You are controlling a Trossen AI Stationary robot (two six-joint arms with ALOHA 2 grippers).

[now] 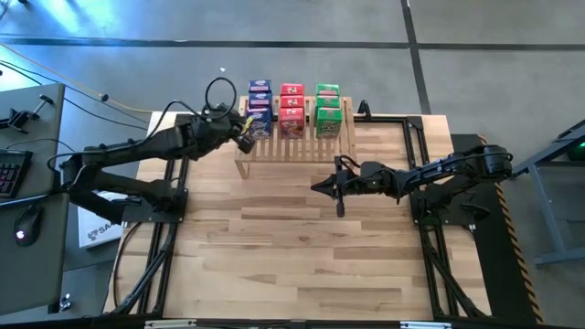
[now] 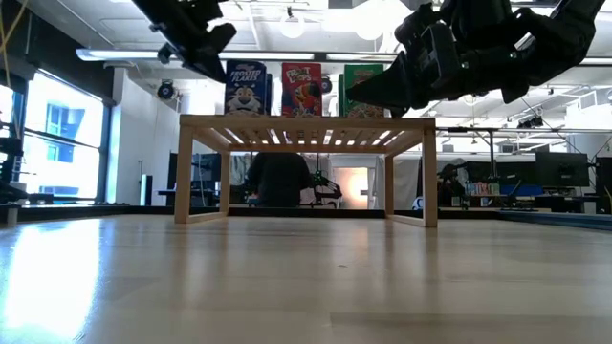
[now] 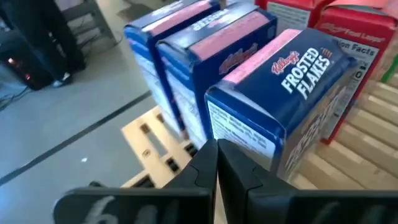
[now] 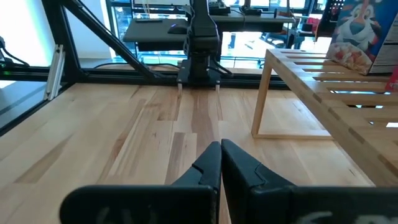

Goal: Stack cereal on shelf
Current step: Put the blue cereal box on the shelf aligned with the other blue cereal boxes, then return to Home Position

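Overhead, I see the cereal boxes [image 1: 292, 108] standing upright in blue, red and green rows on the slatted wooden shelf [image 1: 294, 146] at the table's far edge. My left gripper [image 1: 245, 135] hangs just beside the nearest blue box [image 3: 286, 99], fingers pressed together and holding nothing. My right gripper [image 1: 339, 187] hovers over bare table, also closed and empty. These boxes look light, stiff and easily toppled; I judge pinching the narrow side panels safest.
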